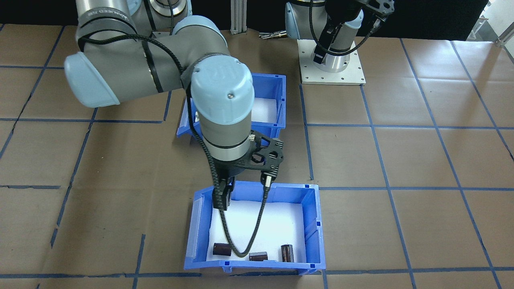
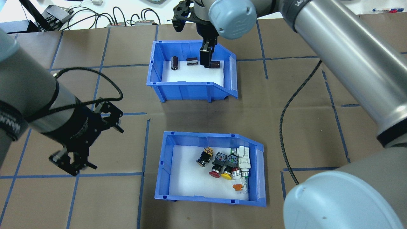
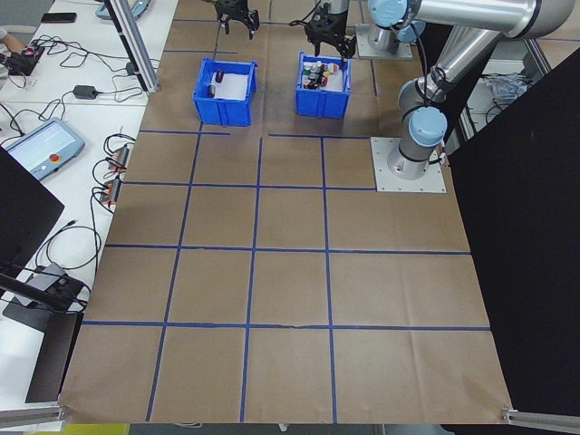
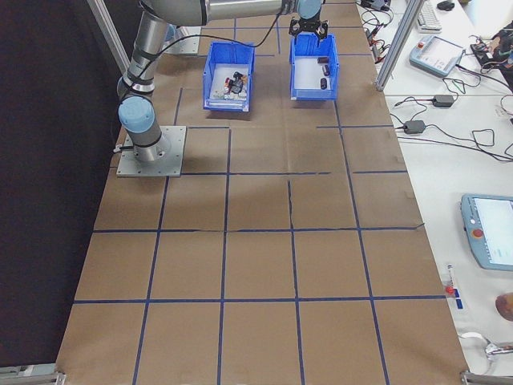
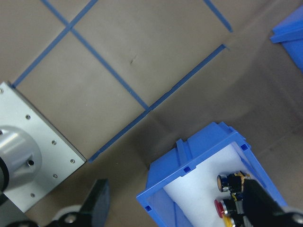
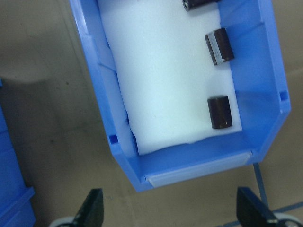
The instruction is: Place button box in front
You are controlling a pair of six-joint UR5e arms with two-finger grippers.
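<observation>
Right gripper [image 2: 206, 58] is hanging over the far bin [image 2: 187, 90], the one with three dark cylinders [image 2: 174, 62] on its white liner. Its fingers [image 6: 94, 208] are standing wide apart at the bottom corners of the right wrist view, holding nothing, with the bin's low cut-away end lying between them below.

Button box [image 2: 165, 178] is sitting on the brown table [image 2: 318, 127] on the robot's side, nearer the base than the cylinder bin and well apart from it, a strip of bare paper showing between the two. Its switches [image 2: 227, 163], with red, yellow and white caps, are lying clustered toward the sloped side on the overhead view's right. In the front-facing view this box [image 1: 277, 90] is lying behind the right arm [image 1: 225, 116], mostly hidden by it.

Left gripper [image 2: 74, 159] is hovering above the table to the box's left in the overhead view, clear of it. Its fingers [image 5: 97, 203] are spread wide with nothing between them; the left wrist view is showing a corner of the box and a few switches past one fingertip, and the left arm's grey base plate [image 5: 42, 156] beside it.

Blue tape lines [image 2: 144, 152] are crossing the table in a grid.
</observation>
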